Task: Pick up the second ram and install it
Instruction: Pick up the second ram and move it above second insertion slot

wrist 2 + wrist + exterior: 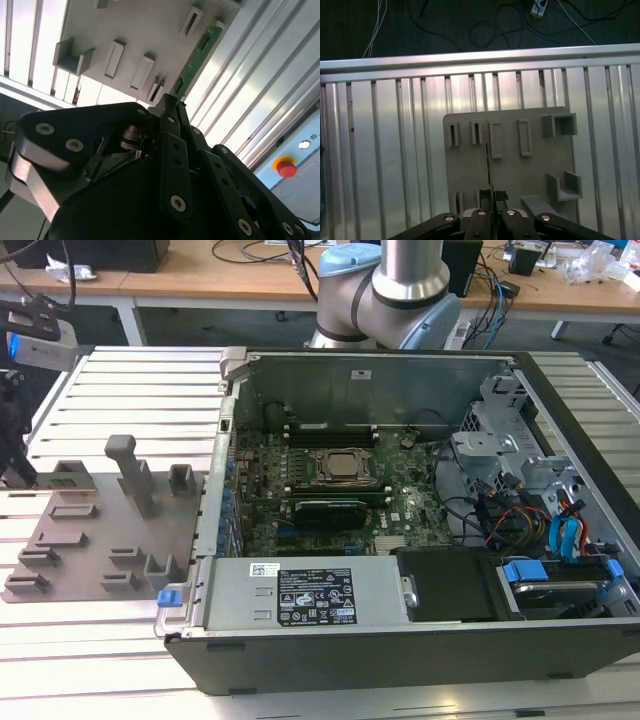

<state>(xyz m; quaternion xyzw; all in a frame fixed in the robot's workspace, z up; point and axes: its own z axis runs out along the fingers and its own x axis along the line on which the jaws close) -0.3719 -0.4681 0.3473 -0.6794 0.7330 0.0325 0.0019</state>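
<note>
On the desk (pixel 130 390), the holder plate (pixel 95 532) lies at the exterior view's left of the computer case (pixel 400 665). Between the jaws, the memory stick (pixel 196 52) hangs over that plate.

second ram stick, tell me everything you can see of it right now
The second ram is a thin, flat, narrow green circuit board. In the second wrist view its broad green face shows, while in the first wrist view it shows edge-on as a slim dark line. The pincer is shut near its middle. The rest reaches out on both sides of the fingers over the grey holder plate with its slotted blocks. Whether either end still touches a slot cannot be told.
</note>
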